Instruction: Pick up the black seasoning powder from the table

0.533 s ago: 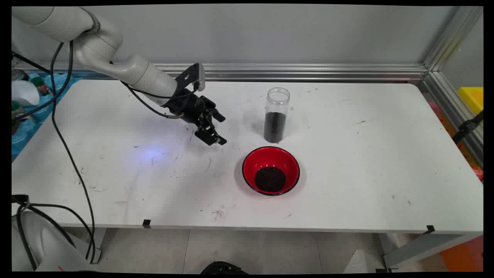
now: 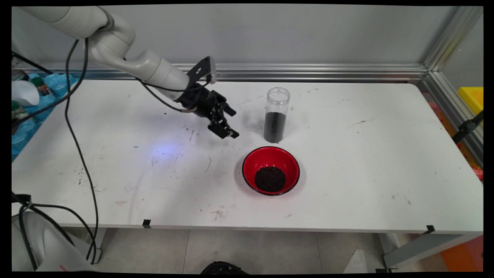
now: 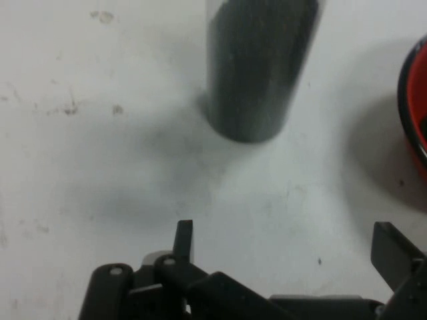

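Note:
My black gripper [image 2: 230, 123] hangs open and empty just above the table, left of a clear upright jar [image 2: 276, 115] half full of dark grains. A gap of table lies between them. In the hand view the jar [image 3: 257, 67] stands straight ahead, above my spread fingertips [image 3: 183, 240], with nothing between them. A red bowl [image 2: 271, 170] holding a heap of the same dark grains sits in front of the jar, to the gripper's lower right. Its red rim [image 3: 410, 110] shows at the right edge of the hand view.
The white table [image 2: 366, 154] is scuffed with small dark marks. An aluminium rail [image 2: 308, 71] runs along its far edge and down the right side. Blue bags and bottles [image 2: 27, 100] lie off the table's left end.
The gripper has moved right and slightly away from the camera, closer to the jar. Jar and bowl have stayed put.

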`<state>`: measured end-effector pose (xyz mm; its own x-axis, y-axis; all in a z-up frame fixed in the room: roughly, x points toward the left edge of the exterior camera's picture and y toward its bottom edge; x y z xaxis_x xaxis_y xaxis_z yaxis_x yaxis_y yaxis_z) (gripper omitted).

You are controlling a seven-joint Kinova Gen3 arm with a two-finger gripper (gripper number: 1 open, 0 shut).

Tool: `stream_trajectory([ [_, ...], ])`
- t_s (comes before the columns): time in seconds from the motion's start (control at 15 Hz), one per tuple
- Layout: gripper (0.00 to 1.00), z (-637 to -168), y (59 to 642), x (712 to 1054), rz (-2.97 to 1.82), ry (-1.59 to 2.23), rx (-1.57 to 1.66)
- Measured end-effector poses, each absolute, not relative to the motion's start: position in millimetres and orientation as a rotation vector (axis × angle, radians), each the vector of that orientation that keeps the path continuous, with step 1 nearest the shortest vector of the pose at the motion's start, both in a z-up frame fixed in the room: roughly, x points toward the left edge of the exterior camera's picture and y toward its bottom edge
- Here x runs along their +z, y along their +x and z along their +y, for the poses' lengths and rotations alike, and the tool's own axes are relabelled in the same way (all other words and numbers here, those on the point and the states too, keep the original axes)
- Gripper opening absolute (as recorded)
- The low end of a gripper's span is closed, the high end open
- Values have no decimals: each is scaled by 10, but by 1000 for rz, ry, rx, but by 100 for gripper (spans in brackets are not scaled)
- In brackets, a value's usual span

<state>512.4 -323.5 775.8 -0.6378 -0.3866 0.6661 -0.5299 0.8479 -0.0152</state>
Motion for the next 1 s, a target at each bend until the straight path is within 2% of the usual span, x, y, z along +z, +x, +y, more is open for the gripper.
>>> stream_trajectory([
  [1.0,100,-3561,4768,7538,-2287,628,282],
])
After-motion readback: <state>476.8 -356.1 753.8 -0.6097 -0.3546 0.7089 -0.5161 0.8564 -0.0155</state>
